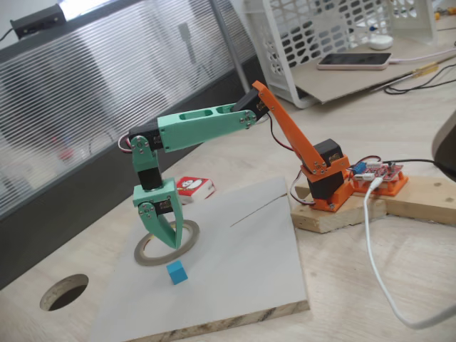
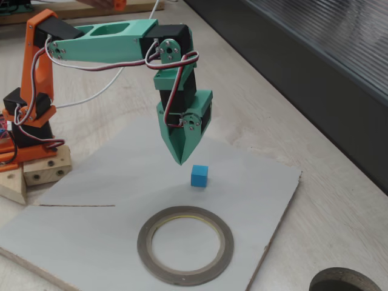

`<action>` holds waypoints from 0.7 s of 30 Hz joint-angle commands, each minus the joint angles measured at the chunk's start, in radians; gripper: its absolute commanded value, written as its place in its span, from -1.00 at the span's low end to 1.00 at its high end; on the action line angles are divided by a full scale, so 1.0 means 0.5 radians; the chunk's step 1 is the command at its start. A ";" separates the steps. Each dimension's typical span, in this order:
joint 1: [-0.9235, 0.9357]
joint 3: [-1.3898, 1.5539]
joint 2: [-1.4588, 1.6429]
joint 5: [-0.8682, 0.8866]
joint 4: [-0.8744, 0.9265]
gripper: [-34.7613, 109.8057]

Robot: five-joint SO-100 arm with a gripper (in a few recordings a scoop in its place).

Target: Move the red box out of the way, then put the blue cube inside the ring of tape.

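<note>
Blue cube (image 2: 199, 176) sits on the pale board (image 2: 109, 182), bare on all sides, between the gripper (image 2: 181, 159) above it and the ring of tape (image 2: 185, 245), which lies flat nearer the camera in this fixed view with its hollow centre clear. In the other fixed view the cube (image 1: 176, 272) lies just outside the ring (image 1: 167, 243) on the near side. The gripper hangs tip-down over the board, its jaws drawn together to a point and carrying nothing — it hovers near the cube without touching it.

The red box (image 1: 194, 187) lies off the board's far edge, well apart from cube and ring, so the clearing step looks done and the pick-up is the step in hand.

To do it well, I would spread the jaws first, then centre them over the cube so each finger meets a flat face rather than a corner — a cube this small will likely skate away if nudged. Come straight down, close gently, lift clear of the ring's rim, and release over the open middle.
</note>
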 commanded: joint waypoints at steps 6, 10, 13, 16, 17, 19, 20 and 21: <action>-0.015 -0.021 0.028 0.000 0.037 -0.50; -0.015 0.000 0.028 0.000 0.040 -0.34; -0.015 0.003 0.028 0.003 0.043 -0.16; -0.015 0.003 0.028 0.003 0.043 -0.01; -0.015 0.003 0.028 0.003 0.043 0.03; -0.015 0.003 0.028 0.003 0.043 0.08; -0.015 0.003 0.028 0.000 0.043 0.09; -0.015 0.003 0.028 0.000 0.043 0.10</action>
